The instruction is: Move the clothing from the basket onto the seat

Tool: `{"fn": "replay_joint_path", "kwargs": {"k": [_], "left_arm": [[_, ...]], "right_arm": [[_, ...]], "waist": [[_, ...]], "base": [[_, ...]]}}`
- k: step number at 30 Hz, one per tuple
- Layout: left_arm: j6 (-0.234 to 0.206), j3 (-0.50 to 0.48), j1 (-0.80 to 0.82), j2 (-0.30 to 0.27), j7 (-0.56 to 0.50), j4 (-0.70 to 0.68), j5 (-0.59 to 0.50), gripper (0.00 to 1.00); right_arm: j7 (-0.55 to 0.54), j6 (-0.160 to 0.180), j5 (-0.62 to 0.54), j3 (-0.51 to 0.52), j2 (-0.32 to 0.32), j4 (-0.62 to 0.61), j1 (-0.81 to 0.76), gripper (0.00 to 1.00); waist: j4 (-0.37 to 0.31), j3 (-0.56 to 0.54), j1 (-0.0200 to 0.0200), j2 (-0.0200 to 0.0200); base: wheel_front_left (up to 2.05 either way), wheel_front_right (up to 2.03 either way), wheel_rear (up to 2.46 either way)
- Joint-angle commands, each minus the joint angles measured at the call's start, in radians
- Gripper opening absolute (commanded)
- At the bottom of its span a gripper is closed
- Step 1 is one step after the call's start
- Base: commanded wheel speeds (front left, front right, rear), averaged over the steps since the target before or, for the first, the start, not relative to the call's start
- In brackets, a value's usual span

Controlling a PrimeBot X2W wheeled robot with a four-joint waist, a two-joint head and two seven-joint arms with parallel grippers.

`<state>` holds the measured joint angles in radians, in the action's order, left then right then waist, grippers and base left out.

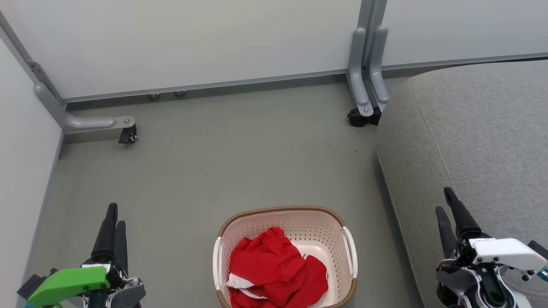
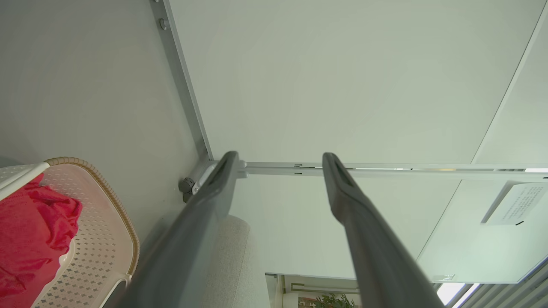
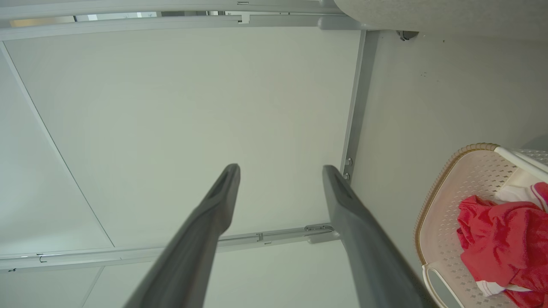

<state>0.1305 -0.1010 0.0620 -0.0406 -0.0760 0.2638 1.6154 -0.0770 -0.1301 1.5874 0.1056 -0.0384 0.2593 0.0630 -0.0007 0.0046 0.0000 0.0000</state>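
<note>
Left gripper (image 1: pixel 116 215) and right gripper (image 1: pixel 443 200) hang with fingers spread and empty, flanking the basket (image 1: pixel 280 209). Crumpled red clothing (image 1: pixel 274 267) lies in this perforated cream tub with a brown woven rim, on bare grey floor (image 1: pixel 235 162). Near its right rises the rounded, woven grey seat (image 1: pixel 471 128). Castor-footed partition panels (image 1: pixel 192 42) wall the far side.

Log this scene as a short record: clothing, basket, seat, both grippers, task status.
clothing: crumpled red fabric with white trim, inside the basket
basket: cream, perforated, brown rim, on the grey floor
seat: grey cushion at the robot's right
left gripper: jaws open, holding nothing
right gripper: jaws open, holding nothing
status: clothing not yet on the seat
</note>
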Motion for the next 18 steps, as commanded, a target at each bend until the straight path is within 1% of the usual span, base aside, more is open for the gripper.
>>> {"fn": "replay_joint_path", "kwargs": {"k": [1,11,15,18], "left_arm": [[0.0,-0.002,0.011,-0.004,0.012,-0.024,-0.011,1.0],[0.0,-0.054,0.018,-0.005,0.057,-0.034,-0.084,1.0],[0.0,-0.082,0.029,-0.006,0.073,-0.032,-0.117,1.0],[0.0,-0.087,0.033,-0.006,0.086,-0.048,-0.16,1.0]], "right_arm": [[0.013,0.0,-0.025,-0.002,-0.005,-0.024,0.01,1.0],[0.058,0.0,-0.214,0.019,-0.007,-0.054,0.019,1.0],[0.074,0.0,-0.332,0.034,-0.007,-0.092,0.028,1.0],[0.087,0.0,-0.422,0.031,-0.007,-0.122,0.031,1.0]], "waist": [[0.0,0.001,0.0,0.0],[0.001,0.005,0.0,0.0],[0.001,0.007,0.0,0.0],[0.001,0.009,0.0,0.0]], "base": [[0.0,0.0,0.0],[0.0,0.0,0.0],[0.0,0.0,0.0],[0.0,0.0,0.0]]}}
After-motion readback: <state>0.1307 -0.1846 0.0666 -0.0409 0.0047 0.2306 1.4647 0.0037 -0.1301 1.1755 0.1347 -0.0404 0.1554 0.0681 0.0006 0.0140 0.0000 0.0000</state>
